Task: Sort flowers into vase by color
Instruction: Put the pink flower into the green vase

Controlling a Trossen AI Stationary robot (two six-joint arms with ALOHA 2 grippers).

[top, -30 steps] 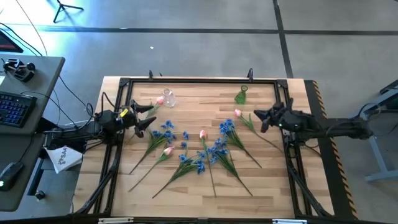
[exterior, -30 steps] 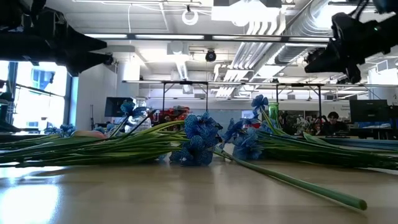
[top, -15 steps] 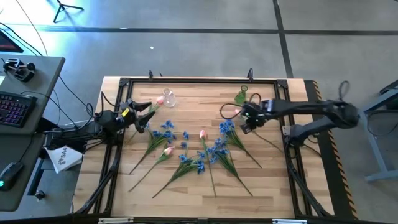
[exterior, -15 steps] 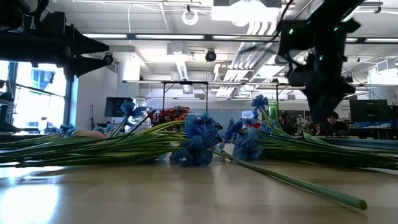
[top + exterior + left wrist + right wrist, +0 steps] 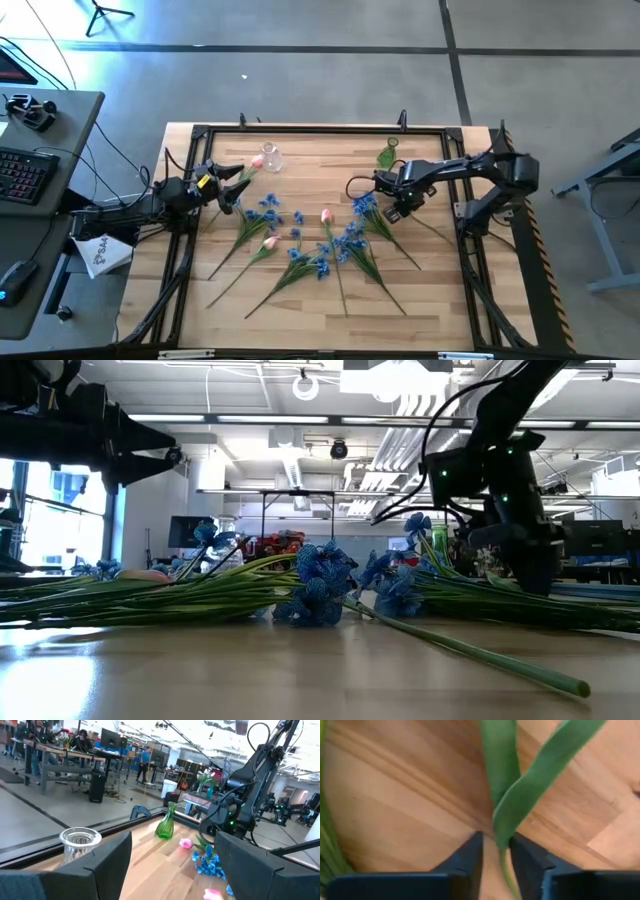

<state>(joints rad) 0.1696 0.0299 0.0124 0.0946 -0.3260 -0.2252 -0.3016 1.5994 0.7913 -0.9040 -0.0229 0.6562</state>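
Note:
Several blue-blossomed flowers (image 5: pixel 350 238) and pink tulips (image 5: pixel 326 215) lie flat on the wooden table. A clear glass vase (image 5: pixel 271 158) and a green vase (image 5: pixel 387 155) stand near the far edge. My right gripper (image 5: pixel 392 210) points down at the table over one tulip's green stem (image 5: pixel 502 862). Its fingers stand narrowly apart on either side of that stem, just below the leaves (image 5: pixel 535 780). That tulip's pink bud (image 5: pixel 185 843) lies beside the gripper. My left gripper (image 5: pixel 238 188) is open and empty above the table's left side, near the clear vase (image 5: pixel 80 842).
A black frame (image 5: pixel 320 130) runs around the tabletop. More blue blossoms (image 5: pixel 318 585) and long stems (image 5: pixel 470 650) lie across the table's middle. A desk with a keyboard (image 5: pixel 25 170) stands beyond the left edge. The near strip of the table (image 5: pixel 320 325) is bare wood.
My right gripper has tipped to point down, and come down over the tulip stem near the green vase.

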